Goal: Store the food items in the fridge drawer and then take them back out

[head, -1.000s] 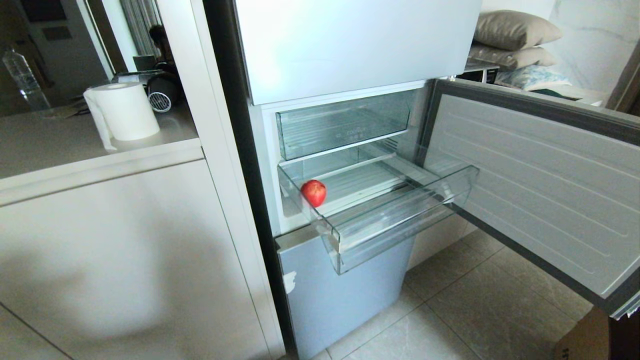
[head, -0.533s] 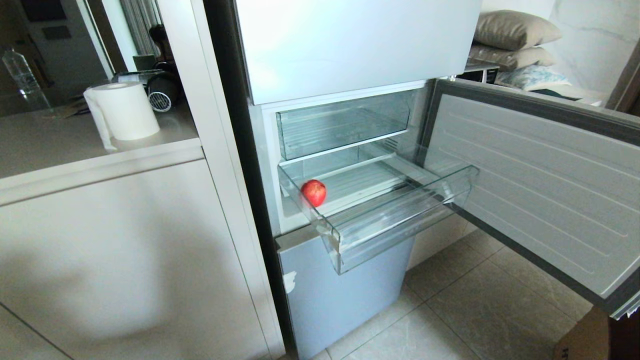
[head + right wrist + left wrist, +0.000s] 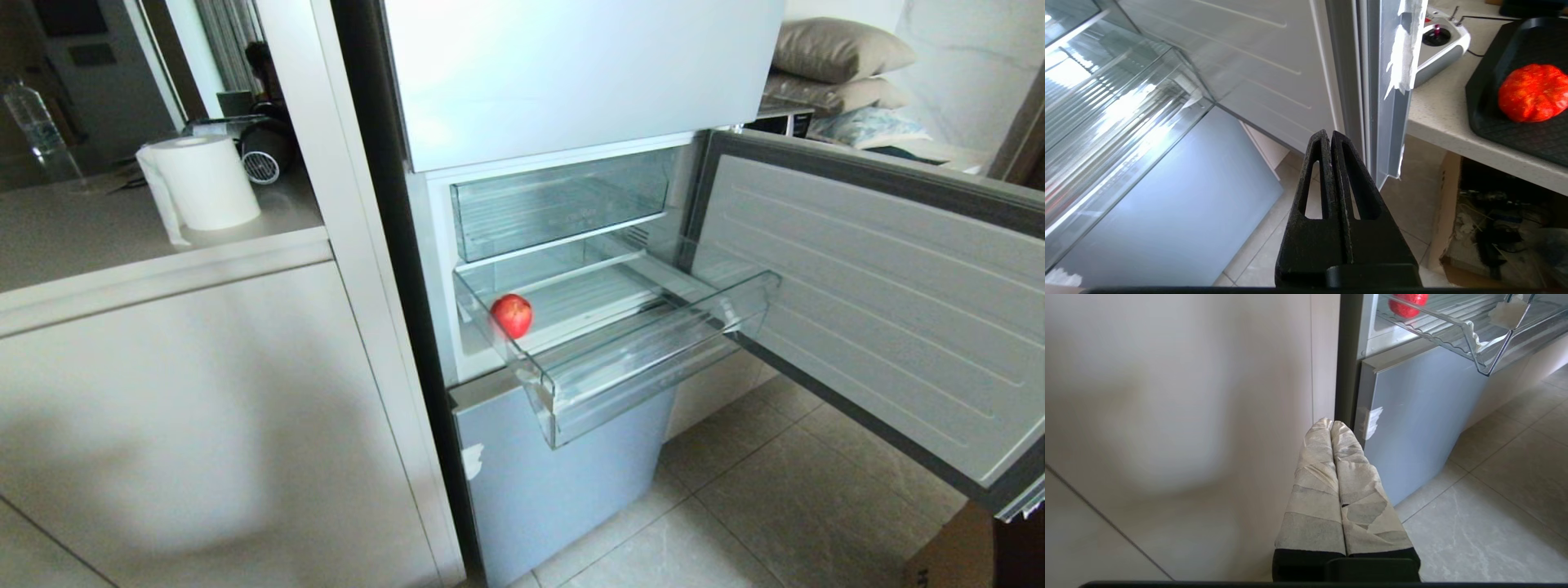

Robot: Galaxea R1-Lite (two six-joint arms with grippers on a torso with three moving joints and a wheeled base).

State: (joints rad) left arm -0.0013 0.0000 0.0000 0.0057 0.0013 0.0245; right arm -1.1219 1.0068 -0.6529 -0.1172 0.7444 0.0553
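Right now the fridge drawer [image 3: 653, 359], the lower of two clear plastic bins, stands pulled out of the fridge with its thick front lip hanging over the tiled floor [image 3: 775, 506]. A round red apple-like fruit [image 3: 512, 314] rests on the drawer's ribbed floor at its left end, close against the left wall; the clear bin above [image 3: 563, 204] is pushed in. The fridge door [image 3: 882, 310] is swung wide open to the right. Neither arm shows in the head view. The left tool [image 3: 1331, 424], its fingers wrapped in pale tape, hangs low in front of the white cabinet panel [image 3: 1180, 416] just beside the fridge's dark edge, fingers pressed together and holding nothing; the fruit and drawer corner appear above and beyond it. The right tool [image 3: 1329, 136], bare black, is likewise pressed together on nothing, pointing toward the outer edge of the open door, with the drawer front off to one side. Beyond the door edge a light table [image 3: 1437, 110] carries a black tray [image 3: 1494, 122] with a second red fruit [image 3: 1533, 92] lying on it, and a white controller [image 3: 1439, 45] sits beside the tray. On the table left of the fridge stands a paper towel roll [image 3: 204, 181].
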